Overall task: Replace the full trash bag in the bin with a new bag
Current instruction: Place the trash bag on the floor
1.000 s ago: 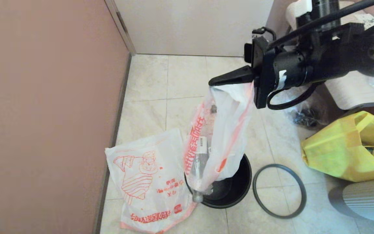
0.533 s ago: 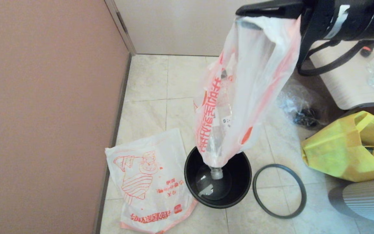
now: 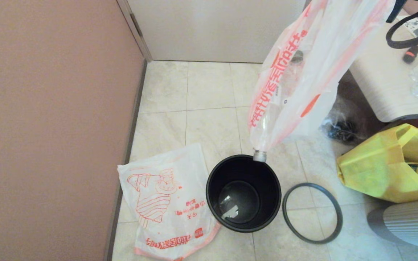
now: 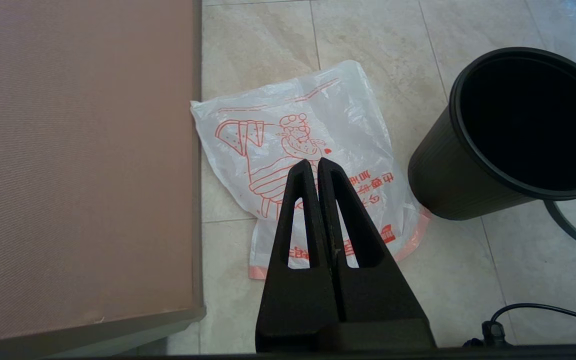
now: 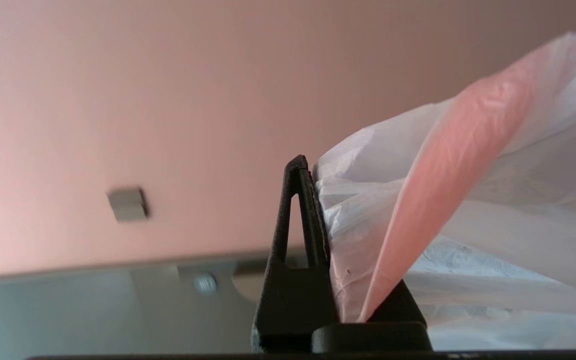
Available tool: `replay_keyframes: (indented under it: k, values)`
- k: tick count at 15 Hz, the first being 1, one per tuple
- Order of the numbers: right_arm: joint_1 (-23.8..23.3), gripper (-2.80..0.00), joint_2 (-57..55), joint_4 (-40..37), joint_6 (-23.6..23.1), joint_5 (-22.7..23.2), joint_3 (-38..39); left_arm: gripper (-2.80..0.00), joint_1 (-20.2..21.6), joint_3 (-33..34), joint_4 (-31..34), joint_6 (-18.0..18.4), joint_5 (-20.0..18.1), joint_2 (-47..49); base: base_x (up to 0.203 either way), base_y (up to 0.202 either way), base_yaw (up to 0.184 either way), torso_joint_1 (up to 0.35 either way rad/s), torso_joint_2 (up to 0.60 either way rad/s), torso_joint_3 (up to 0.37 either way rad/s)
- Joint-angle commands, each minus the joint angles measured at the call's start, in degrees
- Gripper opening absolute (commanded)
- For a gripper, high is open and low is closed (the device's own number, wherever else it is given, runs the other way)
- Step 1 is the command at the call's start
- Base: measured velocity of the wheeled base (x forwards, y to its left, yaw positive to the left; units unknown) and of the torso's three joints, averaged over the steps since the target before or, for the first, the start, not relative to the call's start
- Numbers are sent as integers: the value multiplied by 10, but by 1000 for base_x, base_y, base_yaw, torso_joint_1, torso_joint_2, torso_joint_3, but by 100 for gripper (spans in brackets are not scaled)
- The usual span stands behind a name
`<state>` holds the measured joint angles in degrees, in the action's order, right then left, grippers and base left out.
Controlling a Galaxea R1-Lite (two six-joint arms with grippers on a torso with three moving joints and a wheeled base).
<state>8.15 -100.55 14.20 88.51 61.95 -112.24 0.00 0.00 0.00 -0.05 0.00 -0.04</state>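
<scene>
Over the tiled floor (image 3: 209, 123), the right pincer (image 5: 318, 200), clamped on the full trash bag (image 3: 296, 87), should carry it wide of the bin (image 3: 243, 194) while the left pincer (image 4: 318, 167) waits pressed together.

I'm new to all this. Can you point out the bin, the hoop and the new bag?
bin (image 3: 214, 203): head view, left wall.
hoop (image 3: 334, 208): head view, right side of ring.
new bag (image 3: 165, 195): head view, printed middle.

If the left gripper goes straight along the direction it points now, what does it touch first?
Most likely the new bag, lying flat on the floor. The shut left gripper points down at its red figure drawing. The bin stands off to one side, out of that line.
</scene>
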Motion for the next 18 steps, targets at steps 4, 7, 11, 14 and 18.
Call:
replay_keyframes:
  k: [4, 7, 11, 14, 18]
  values:
    - [-82, -280, -82, 85, 42, 11, 0, -280, 0, 0, 0, 0, 0, 0, 0, 0, 0, 0, 0, 0]
    - [-113, -280, -152, 140, 43, 12, 0, -280, 0, 0, 0, 0, 0, 0, 0, 0, 0, 0, 0, 0]
    - [-164, -280, -283, 264, 42, 20, -2, -280, 0, 0, 0, 0, 0, 0, 0, 0, 0, 0, 0, 0]
    - [-196, -280, -400, 397, 41, 23, -7, -280, 0, 0, 0, 0, 0, 0, 0, 0, 0, 0, 0, 0]
    - [-266, -280, -497, 467, -15, 46, -12, -280, 0, 0, 0, 0, 0, 0, 0, 0, 0, 0, 0, 0]
